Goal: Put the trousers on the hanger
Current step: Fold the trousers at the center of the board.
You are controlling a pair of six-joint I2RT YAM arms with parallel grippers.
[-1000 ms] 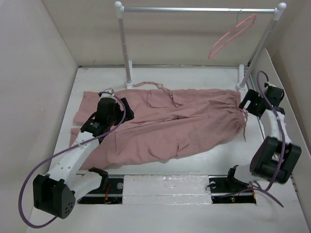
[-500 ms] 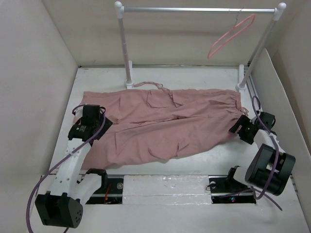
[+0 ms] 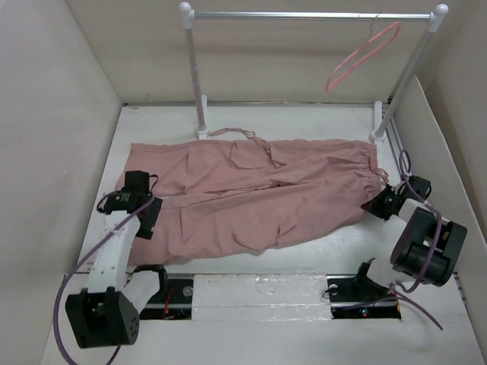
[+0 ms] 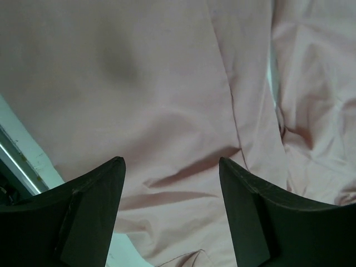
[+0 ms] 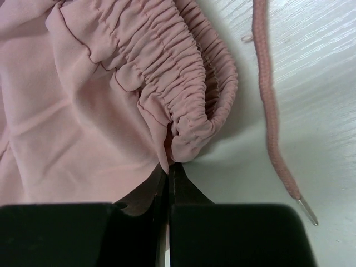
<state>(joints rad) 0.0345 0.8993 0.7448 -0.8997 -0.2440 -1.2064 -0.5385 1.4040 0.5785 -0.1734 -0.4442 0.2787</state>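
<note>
The dusty-pink trousers (image 3: 259,190) lie flat across the table, with the gathered waistband on the right. The pink hanger (image 3: 364,55) hangs tilted from the rail at the back right. My left gripper (image 3: 146,220) is low over the left end of the trousers (image 4: 167,83). It is open (image 4: 171,162), and smooth fabric lies between its fingers. My right gripper (image 3: 371,204) is at the right end. It is shut (image 5: 168,166), its tips pinching the near corner of the elasticated waistband (image 5: 183,105). The drawstring (image 5: 270,111) lies loose on the table beside it.
A white-and-metal garment rail (image 3: 304,14) stands along the back on two white posts (image 3: 199,114). Beige walls close in the table on the left, back and right. A white strip (image 3: 259,289) runs between the arm bases at the near edge.
My left gripper has drawn back from the middle-left of the trousers to their near-left edge. My right gripper came down to the waistband corner and shut on it.
</note>
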